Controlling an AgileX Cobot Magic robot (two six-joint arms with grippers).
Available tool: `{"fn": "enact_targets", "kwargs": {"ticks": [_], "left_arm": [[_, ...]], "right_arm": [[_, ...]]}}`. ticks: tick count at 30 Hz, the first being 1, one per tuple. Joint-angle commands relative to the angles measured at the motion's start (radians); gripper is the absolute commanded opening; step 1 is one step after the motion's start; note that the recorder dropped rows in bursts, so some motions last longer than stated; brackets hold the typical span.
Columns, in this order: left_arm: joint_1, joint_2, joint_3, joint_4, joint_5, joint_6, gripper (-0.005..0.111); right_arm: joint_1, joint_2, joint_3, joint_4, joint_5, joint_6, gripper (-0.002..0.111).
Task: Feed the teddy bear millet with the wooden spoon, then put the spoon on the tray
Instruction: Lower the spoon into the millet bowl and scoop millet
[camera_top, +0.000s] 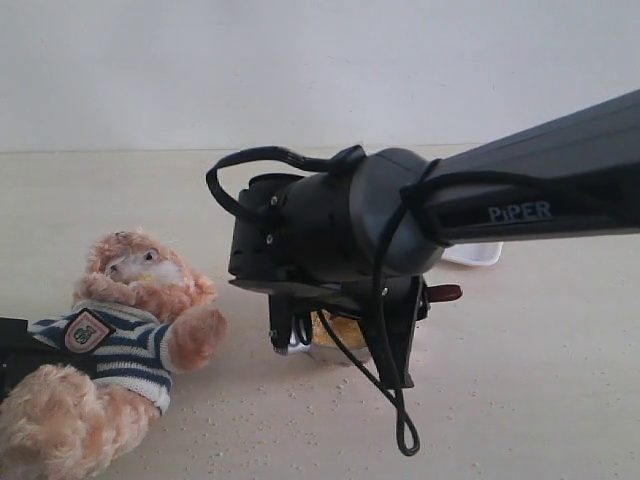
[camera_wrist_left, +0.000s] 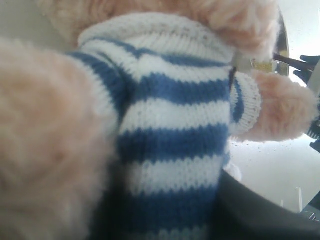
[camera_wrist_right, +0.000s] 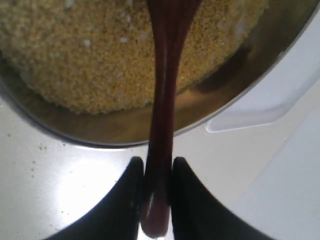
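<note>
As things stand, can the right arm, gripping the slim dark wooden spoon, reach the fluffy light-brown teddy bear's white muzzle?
Probably yes: the right gripper holds the spoon over the steel bowl, and nothing stands between it and the uncovered muzzle of the teddy bear.

The teddy bear (camera_top: 120, 330) crowds the steel bowl's (camera_top: 345, 355) left; open table (camera_top: 520, 400) lies rightward.

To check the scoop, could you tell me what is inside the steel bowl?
Millet lies in the steel bowl, hiding its bottom; the wooden spoon, clamped in the right gripper, reaches over it, tip out of frame.
</note>
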Motion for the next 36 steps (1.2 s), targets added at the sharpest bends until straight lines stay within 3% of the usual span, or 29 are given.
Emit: {"fn": "enact_targets", "kwargs": {"ticks": [1,21,36], "left_arm": [[0.003,-0.013,0.005,-0.008,0.016,0.009,0.005],[0.003,-0.013,0.005,-0.008,0.016,0.009,0.005],[0.003,-0.013,0.005,-0.008,0.016,0.009,0.005]], "right_arm": [[0.001,-0.014,-0.032,0.089,-0.001,-0.041,0.000],[0.001,-0.030,-0.032,0.134,-0.001,-0.082,0.000],[-0.058,-0.043,-0.032,0.174,-0.001,-0.115,0.000]]}}
